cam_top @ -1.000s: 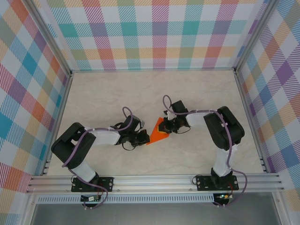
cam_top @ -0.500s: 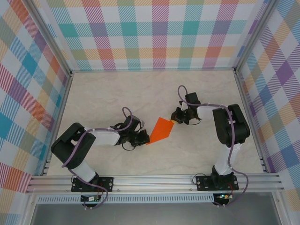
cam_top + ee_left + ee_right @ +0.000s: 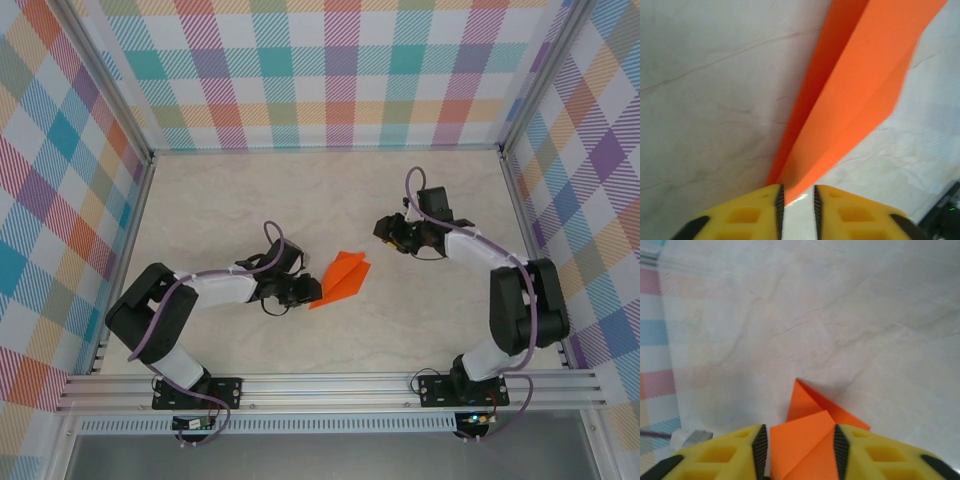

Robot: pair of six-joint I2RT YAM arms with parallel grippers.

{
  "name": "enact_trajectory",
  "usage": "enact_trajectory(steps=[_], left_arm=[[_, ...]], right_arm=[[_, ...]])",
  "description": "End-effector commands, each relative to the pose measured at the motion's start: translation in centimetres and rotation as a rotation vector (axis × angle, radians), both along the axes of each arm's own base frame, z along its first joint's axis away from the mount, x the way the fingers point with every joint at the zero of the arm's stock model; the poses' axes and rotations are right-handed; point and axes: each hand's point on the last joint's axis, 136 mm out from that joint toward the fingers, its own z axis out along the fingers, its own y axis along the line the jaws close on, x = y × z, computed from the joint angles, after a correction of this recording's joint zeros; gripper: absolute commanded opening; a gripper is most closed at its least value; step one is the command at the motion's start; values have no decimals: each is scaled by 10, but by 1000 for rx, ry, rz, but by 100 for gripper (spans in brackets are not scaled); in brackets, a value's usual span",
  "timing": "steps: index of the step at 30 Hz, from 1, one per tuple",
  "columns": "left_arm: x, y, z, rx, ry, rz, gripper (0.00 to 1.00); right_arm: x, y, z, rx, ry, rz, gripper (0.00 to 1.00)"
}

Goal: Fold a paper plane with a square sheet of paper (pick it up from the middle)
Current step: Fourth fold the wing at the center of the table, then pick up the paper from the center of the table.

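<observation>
Your paper plane (image 3: 341, 279) lies on the table (image 3: 250, 200), its pointed end at the left gripper (image 3: 796, 189), whose jaws are slightly apart. The right gripper (image 3: 800, 432) is parted too, holding nothing. Nudge that tip and the plane may skid or unfold.

The top camera looks down on the table (image 3: 250, 200); both wrist cameras closely face, seemingly, the same paper plane (image 3: 342, 277).

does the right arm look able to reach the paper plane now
Probably yes: the right gripper is open, apart from the paper plane, with bare table between them.
</observation>
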Motion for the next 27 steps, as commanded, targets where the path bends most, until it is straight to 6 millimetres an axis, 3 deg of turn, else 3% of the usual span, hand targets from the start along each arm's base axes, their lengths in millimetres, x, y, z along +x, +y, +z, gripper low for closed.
enact_trajectory(steps=[1,5,14,21,27], left_arm=[[19,-15,50,-72,-139,-24,36],[32,-16,50,-51,-167,12,43],[48,-30,28,-49,-117,39,28],[50,-21,7,36,-80,67,22],[47,-17,0,66,-70,62,21]], right_arm=[[-32,11,-11,83,102,10,48],[-49,27,-12,147,132,20,52],[-62,66,-41,114,215,50,52],[-63,82,-58,85,232,37,49],[-62,92,-70,64,254,50,44]])
